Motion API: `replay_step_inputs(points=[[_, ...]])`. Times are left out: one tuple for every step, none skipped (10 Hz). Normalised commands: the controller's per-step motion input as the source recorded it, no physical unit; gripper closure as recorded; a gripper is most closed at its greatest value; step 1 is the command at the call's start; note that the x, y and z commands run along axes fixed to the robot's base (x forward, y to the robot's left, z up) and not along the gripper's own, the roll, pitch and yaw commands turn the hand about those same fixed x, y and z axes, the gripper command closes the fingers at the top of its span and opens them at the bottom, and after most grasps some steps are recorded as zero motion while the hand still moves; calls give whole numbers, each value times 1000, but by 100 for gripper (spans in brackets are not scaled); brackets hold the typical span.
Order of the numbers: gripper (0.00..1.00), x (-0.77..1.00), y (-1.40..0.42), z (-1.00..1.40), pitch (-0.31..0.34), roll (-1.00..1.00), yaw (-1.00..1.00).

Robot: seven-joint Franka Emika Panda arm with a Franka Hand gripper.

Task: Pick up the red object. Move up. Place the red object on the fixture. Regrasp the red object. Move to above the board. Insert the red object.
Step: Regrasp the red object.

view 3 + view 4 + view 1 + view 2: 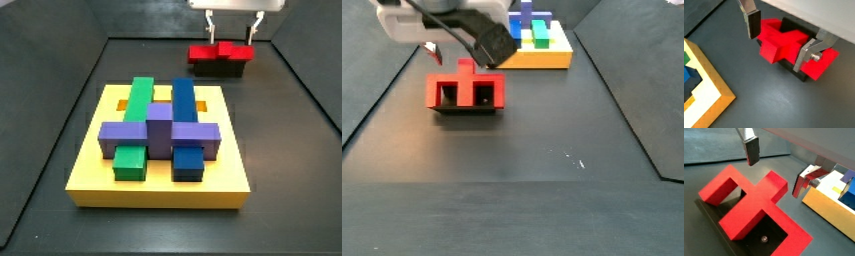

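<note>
Gripper (pixel 777 40) above red object (pixel 784 42) on fixture (pixel 469 108), fingers spread apart

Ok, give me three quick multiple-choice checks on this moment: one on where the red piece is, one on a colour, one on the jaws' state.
1. Where is the bright red plastic arch-shaped block?
A. on the small black fixture
B. on the thick yellow square board
C. lifted in the air

2. What colour is the cross block on the board?
A. orange
B. purple
C. white

3. The gripper above the fixture is:
A. shut on the red block
B. open, with the fingers astride the block
C. out of view

Answers: 1 A, both side views show it seated on the fixture. 2 B, a side view shows it purple. 3 B, both wrist views show gaps between the pads and the block.
</note>
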Motion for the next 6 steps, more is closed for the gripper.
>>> replay_step_inputs(points=[[0, 0, 0, 160, 0, 560, 0], [0, 0, 0, 106, 0, 711, -43], [0, 0, 0, 77, 0, 971, -77], [0, -26, 0, 89, 0, 1000, -83], [0, -54, 0, 83, 0, 1000, -51], [0, -43, 0, 69, 0, 1000, -3]])
